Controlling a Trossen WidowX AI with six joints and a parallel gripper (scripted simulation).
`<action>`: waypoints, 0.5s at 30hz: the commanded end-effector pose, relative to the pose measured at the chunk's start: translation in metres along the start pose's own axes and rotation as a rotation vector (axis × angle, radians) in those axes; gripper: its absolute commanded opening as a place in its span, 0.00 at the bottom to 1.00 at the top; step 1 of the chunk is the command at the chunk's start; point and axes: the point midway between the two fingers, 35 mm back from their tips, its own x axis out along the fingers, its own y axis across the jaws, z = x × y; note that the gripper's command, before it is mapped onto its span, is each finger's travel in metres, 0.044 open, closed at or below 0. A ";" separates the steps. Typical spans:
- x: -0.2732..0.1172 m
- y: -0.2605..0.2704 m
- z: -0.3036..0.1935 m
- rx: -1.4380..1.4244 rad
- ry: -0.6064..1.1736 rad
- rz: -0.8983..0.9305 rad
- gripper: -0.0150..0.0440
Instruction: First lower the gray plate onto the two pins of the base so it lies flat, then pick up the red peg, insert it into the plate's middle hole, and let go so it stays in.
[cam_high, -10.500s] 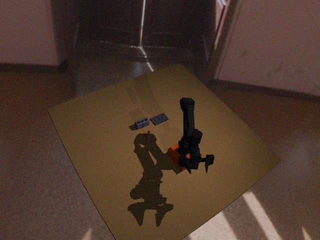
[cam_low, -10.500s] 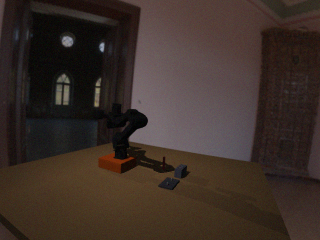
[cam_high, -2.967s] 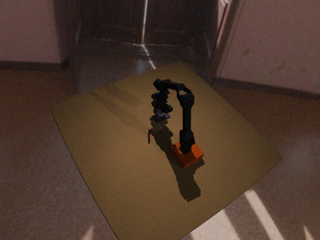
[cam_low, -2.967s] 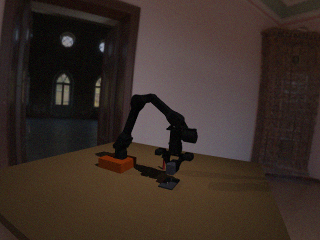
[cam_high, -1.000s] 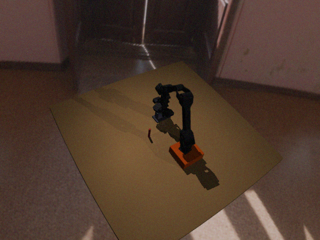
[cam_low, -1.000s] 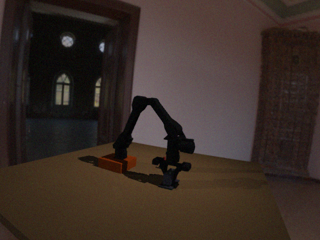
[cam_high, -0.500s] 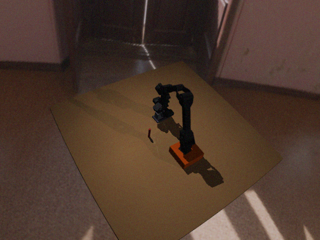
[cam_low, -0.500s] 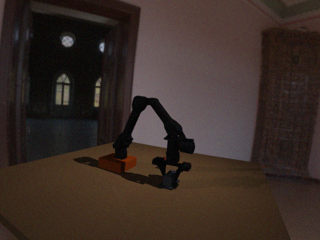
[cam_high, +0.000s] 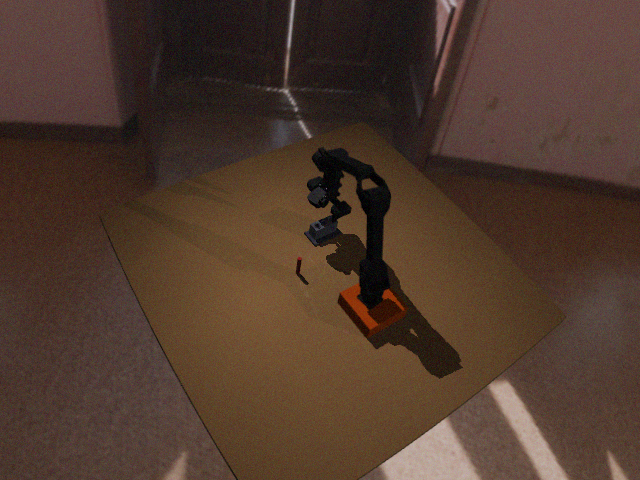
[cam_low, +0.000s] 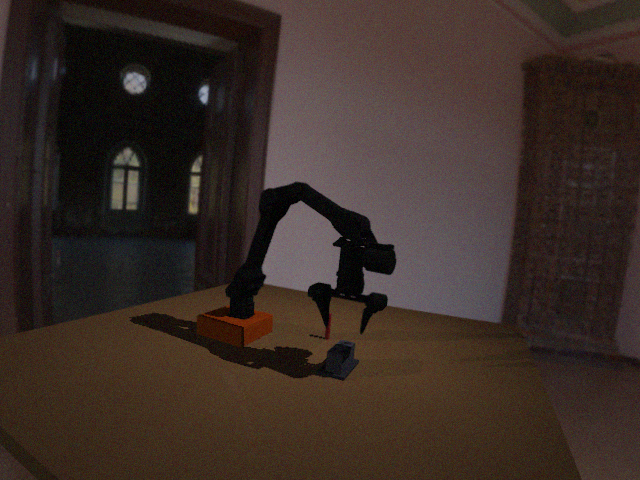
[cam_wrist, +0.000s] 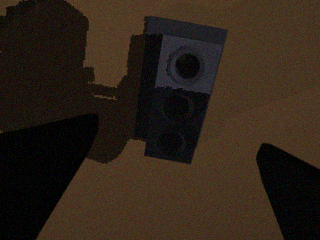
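Note:
The gray plate (cam_high: 324, 228) (cam_low: 339, 357) (cam_wrist: 209, 56) is a block with three round holes in a row. It sits on the dark base (cam_high: 313, 241) (cam_low: 353, 368) (cam_wrist: 185, 27) and looks level. The pins are hidden or too dark to see, so I cannot tell whether it is fully down. My gripper (cam_high: 327, 210) (cam_low: 344, 329) (cam_wrist: 179, 136) is wide open and empty, above the plate and clear of it. The red peg (cam_high: 298, 266) (cam_low: 328, 333) stands upright on the table, apart from the plate, toward the arm's side. It is out of the wrist view.
The orange block (cam_high: 351, 310) (cam_low: 219, 329) under the arm stands on the brown table (cam_high: 232, 335) (cam_low: 206, 413). The arm's shadow falls beside the base and over part of the plate. The peg's thin shadow lies beside it.

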 end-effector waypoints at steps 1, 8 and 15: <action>-0.037 0.003 0.000 -0.002 0.004 -0.020 1.00; -0.037 0.000 0.000 -0.002 0.004 -0.021 1.00; -0.038 0.009 0.037 0.430 -0.004 -0.020 1.00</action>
